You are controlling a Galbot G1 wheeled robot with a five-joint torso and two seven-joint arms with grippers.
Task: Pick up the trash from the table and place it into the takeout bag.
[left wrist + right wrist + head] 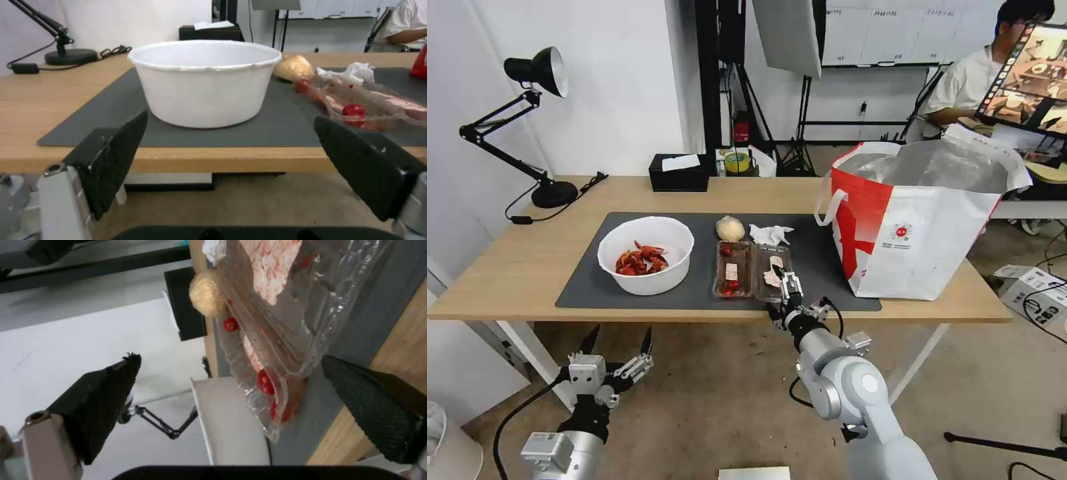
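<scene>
On the table, a white round bowl of red crayfish shells stands at the left of the dark mat. To its right lie the clear clamshell tray, a beige wrapped ball and a crumpled white tissue. The red-and-white takeout bag stands open at the table's right end. My right gripper is open at the tray's near edge, turned on its side; the right wrist view has the tray between its fingers. My left gripper is open just in front of the table's front edge, a little above table height, facing the bowl.
A black tissue box sits at the table's back edge and a black desk lamp at the back left, its cable trailing on the wood. A cardboard box lies on the floor to the right.
</scene>
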